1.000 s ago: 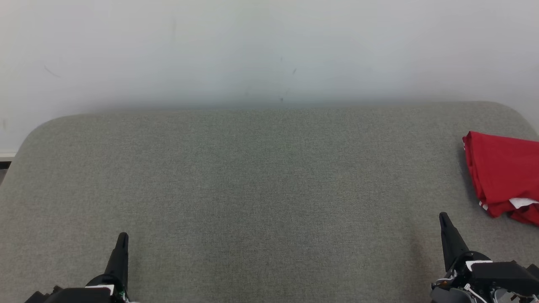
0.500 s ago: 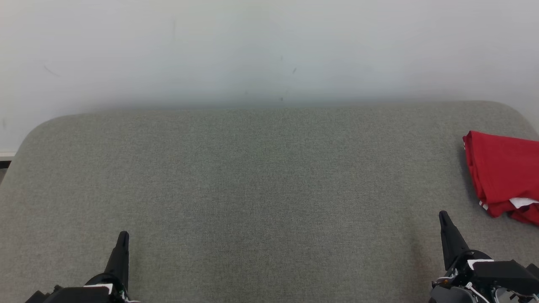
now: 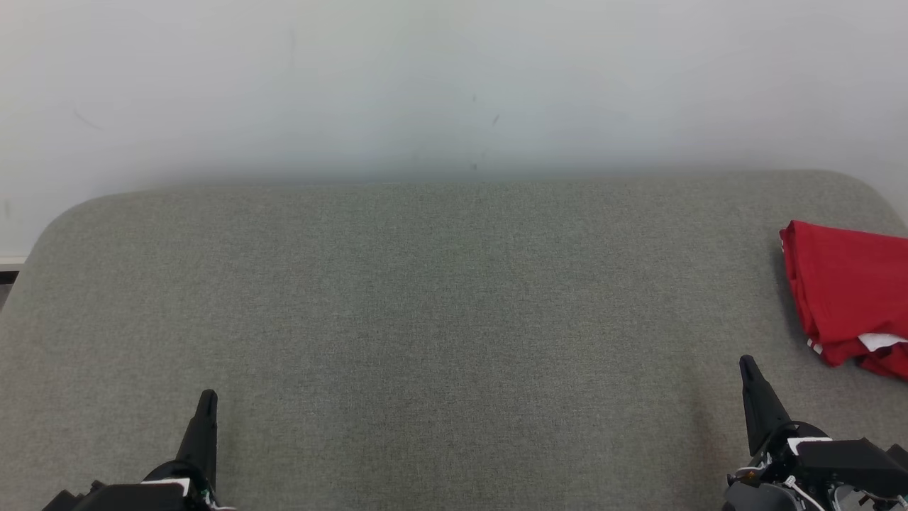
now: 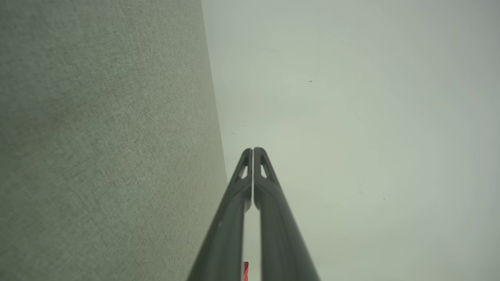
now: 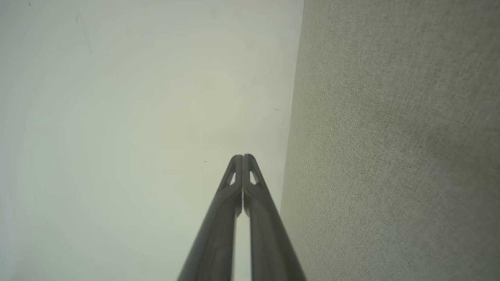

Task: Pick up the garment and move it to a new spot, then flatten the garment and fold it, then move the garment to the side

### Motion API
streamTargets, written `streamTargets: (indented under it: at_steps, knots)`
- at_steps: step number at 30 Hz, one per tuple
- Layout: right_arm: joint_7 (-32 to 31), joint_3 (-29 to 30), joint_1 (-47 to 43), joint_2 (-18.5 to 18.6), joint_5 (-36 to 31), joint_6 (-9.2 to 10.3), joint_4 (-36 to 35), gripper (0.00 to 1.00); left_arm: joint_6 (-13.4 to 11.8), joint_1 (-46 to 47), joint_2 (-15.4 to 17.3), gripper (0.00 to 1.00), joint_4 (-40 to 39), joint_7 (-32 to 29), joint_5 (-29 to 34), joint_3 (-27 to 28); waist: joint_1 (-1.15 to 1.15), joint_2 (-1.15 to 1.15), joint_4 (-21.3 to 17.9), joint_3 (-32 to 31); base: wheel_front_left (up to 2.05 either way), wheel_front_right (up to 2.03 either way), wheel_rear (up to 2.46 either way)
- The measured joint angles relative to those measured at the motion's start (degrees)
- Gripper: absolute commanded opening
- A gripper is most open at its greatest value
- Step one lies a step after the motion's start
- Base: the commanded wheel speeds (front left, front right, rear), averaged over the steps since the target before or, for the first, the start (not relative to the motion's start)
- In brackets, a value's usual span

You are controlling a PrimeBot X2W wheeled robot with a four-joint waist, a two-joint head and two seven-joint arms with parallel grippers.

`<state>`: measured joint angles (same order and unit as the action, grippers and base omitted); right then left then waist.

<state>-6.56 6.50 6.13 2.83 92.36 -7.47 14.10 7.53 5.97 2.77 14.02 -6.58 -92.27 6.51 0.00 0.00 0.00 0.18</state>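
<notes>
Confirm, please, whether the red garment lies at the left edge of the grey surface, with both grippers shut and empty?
Not quite: the head view shows the red garment at the right edge of the grey surface, not the left. The left gripper and right gripper are indeed shut and empty.

I see the padded table point(image 3: 454, 298) covered in grey woven cloth, matt and slightly coarse, the weave plain in both wrist views. At the table's right edge the garment point(image 3: 848, 284) is soft, matt red cloth with a white patch. Behind the table the wall point(image 3: 454, 85) looks smooth, matt and faintly scuffed. Over the table's near edge, my left gripper point(image 3: 207, 394) and right gripper point(image 3: 745, 362) look like dark, smooth, dull plastic.
</notes>
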Motion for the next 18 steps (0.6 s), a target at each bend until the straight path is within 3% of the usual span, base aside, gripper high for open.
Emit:
streamTargets:
  at_steps: [18]
  knots:
    - [0.0,0.0,0.0,0.0,0.0,0.00,0.0,0.00,0.0,0.0,0.0,0.00,0.0,0.0,0.0,0.0,0.00,0.00,0.0,0.0,0.00,0.00,0.00]
